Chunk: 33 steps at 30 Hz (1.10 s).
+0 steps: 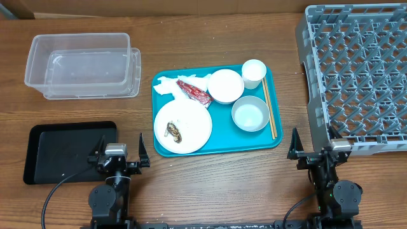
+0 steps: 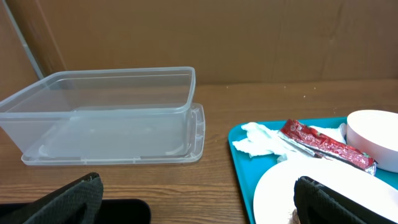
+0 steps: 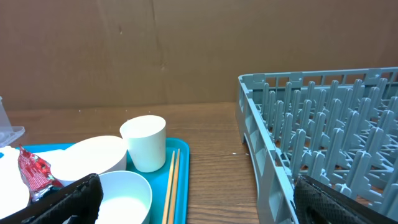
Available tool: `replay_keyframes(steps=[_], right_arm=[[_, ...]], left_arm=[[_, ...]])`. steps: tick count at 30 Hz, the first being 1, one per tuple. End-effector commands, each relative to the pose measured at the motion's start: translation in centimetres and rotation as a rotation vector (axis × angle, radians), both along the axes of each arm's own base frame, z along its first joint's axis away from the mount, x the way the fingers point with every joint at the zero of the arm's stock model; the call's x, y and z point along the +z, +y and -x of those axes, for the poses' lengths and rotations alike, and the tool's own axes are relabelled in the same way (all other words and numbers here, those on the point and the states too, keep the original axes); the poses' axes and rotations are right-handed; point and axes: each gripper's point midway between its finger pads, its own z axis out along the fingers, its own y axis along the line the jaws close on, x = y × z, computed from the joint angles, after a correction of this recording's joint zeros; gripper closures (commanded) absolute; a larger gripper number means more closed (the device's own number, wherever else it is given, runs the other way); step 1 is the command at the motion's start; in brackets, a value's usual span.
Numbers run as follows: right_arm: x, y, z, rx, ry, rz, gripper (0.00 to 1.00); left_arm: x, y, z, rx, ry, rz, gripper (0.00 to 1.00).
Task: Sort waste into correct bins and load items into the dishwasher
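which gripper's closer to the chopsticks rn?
Right. The right gripper sits open just off the teal tray's right side, near the chopsticks lying along that edge. The left gripper is open past the tray's opposite side, beside the black tray.

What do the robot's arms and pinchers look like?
The left arm and right arm are black with chunky round joints. The left gripper and right gripper each have two flat, pointed black fingers and a small silver-grey block on top. A thin black cable loops out beside each arm. I see no writing on them.
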Motion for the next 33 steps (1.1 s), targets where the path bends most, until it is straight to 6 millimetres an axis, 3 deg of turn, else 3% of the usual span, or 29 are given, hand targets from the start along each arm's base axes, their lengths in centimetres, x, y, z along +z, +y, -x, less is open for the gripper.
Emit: replay_keyframes(steps=[1,27,30,33], right_arm=[[-0.2,-0.2,0.0,-0.009,-0.005,0.004,0.0],[-0.1,-0.2,0.0,-0.009,-0.008,0.004,0.0],[2.7,1.6,0.3,0.098,-0.121,-0.01,0.0],[6.9,5.7,2.3,0.359,-0.283,-0.06,0.0]], left_arm=[[0.0,0.0,0.0,-0.001,-0.007,-0.016,0.0],[0.0,0.0,0.0,-0.001,-0.007,-0.016,0.0],[0.0,0.0,0.0,-0.001,-0.007,-0.016,0.0],[0.0,0.0,0.0,-0.001,-0.007,-0.016,0.0]])
